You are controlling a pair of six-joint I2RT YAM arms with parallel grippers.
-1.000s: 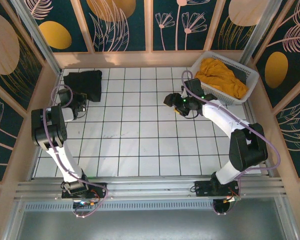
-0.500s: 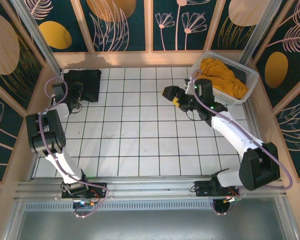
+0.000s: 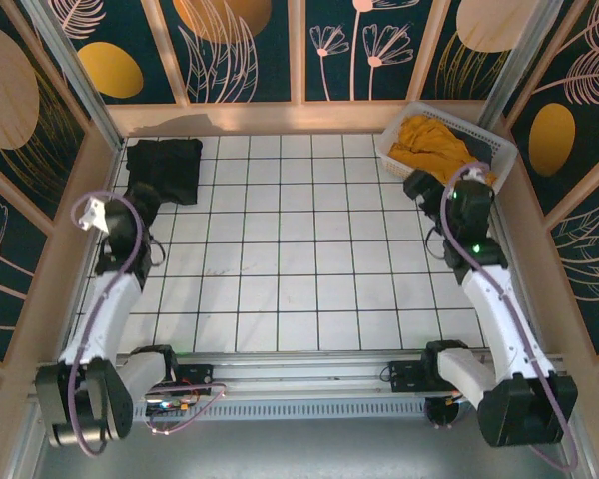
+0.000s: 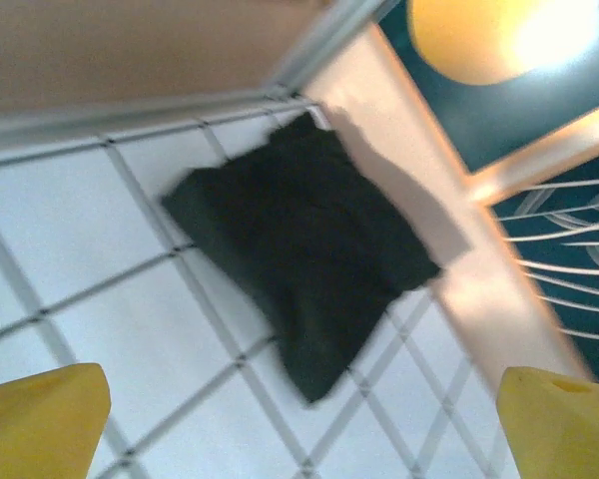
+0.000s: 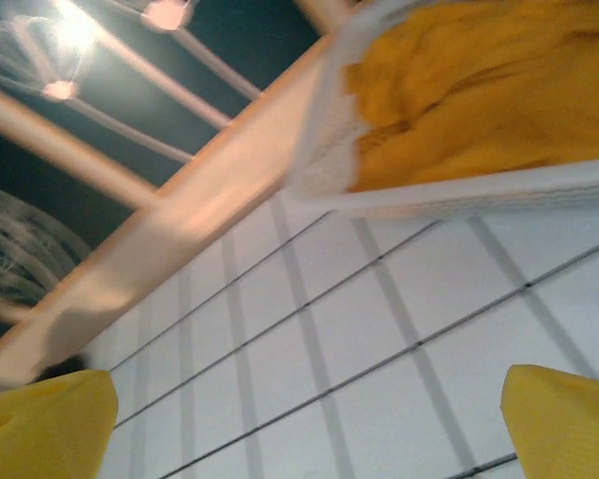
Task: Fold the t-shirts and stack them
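White tiled tabletop (image 3: pixel 280 289), both pairs of jaws wide, empty.
My left gripper (image 4: pixel 299 424) faces the folded black cloth t-shirt (image 4: pixel 304 249), far-left corner; my right gripper (image 5: pixel 299 419) faces the limp, light mustard-yellow t-shirt (image 5: pixel 479 90) heaped in a white plastic lattice basket (image 5: pixel 459 195): I'd pinch a raised fold.

Right wrist view cuts off the blurred basket (image 5: pixel 459 195) and yellow t-shirt (image 5: pixel 479 90)

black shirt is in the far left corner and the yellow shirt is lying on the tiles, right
Not quite: the yellow shirt lies in the white basket, not on the tiles, as the top external view shows. The black shirt is in the far left corner.
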